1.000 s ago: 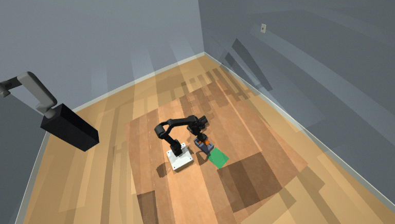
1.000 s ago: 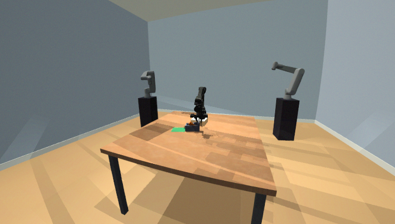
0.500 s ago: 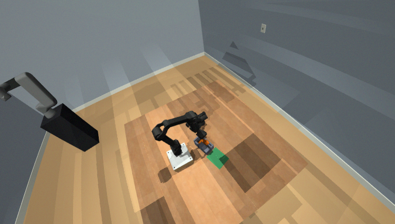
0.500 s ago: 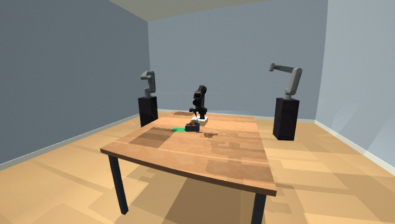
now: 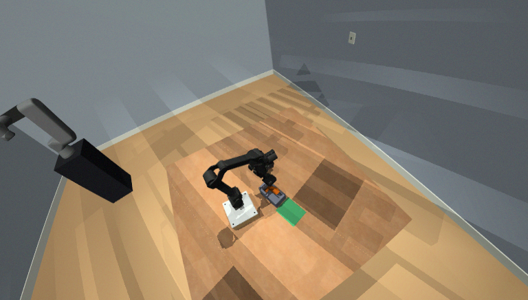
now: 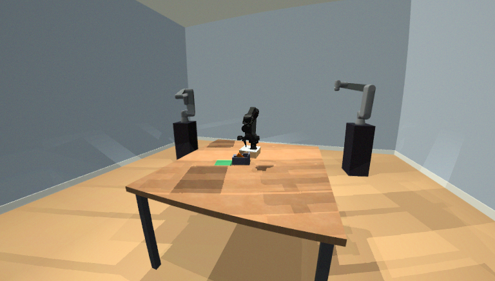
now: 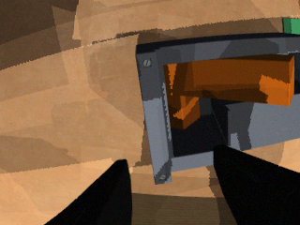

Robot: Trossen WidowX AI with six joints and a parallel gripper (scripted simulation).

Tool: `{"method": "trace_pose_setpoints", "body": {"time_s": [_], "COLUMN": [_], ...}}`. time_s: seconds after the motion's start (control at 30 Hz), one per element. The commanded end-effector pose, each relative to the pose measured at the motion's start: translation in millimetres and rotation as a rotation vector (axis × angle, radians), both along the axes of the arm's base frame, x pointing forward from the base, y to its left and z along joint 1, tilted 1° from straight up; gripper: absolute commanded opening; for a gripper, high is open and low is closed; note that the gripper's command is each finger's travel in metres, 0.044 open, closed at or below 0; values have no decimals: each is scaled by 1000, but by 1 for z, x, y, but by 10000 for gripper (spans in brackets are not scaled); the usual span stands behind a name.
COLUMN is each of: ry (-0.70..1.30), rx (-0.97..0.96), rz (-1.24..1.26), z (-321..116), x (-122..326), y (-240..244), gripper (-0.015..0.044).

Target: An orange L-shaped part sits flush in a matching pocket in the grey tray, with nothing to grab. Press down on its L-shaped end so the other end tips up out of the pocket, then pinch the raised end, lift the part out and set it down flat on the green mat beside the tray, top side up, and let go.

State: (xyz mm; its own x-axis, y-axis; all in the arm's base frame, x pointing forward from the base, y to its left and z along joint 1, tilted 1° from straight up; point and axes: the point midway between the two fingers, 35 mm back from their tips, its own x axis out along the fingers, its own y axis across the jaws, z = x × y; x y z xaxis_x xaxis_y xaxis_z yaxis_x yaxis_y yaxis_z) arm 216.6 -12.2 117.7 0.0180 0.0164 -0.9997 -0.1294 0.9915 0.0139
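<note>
The orange L-shaped part [image 7: 232,78] [image 5: 272,191] [image 6: 239,156] lies tilted in the pocket of the grey tray [image 7: 157,127] [image 5: 278,201] [image 6: 240,161]. One end stands above the tray rim. My gripper [image 7: 171,162] [image 5: 269,181] [image 6: 249,144] hangs above the tray's edge on the side of the arm's base. Its fingers stand partly apart with nothing between them and touch neither the part nor the tray. The green mat [image 5: 291,212] [image 6: 223,162] [image 7: 292,25] lies flat on the table right beside the tray's far end.
The arm's white base plate [image 5: 239,212] [image 6: 254,151] sits close behind the tray. Two grey arms on black pedestals [image 6: 185,135] [image 6: 358,148] stand on the floor off the table; one pedestal also shows in the top view [image 5: 93,170].
</note>
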Motion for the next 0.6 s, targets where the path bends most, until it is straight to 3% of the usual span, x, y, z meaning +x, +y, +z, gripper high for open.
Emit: {"method": "trace_pose_setpoints", "body": {"time_s": [0.0,0.27,0.33,0.4,0.57], "ry": [1,1,1,3,7], "rx": [0,0,1,2,10], "rz": [0,0,-57,-185,-717], "z": [0,0,0,0,2], "x": [0,0,1,4,13], "y": [0,0,-2,-8,-33], "gripper": [180,180,233,280,280]}}
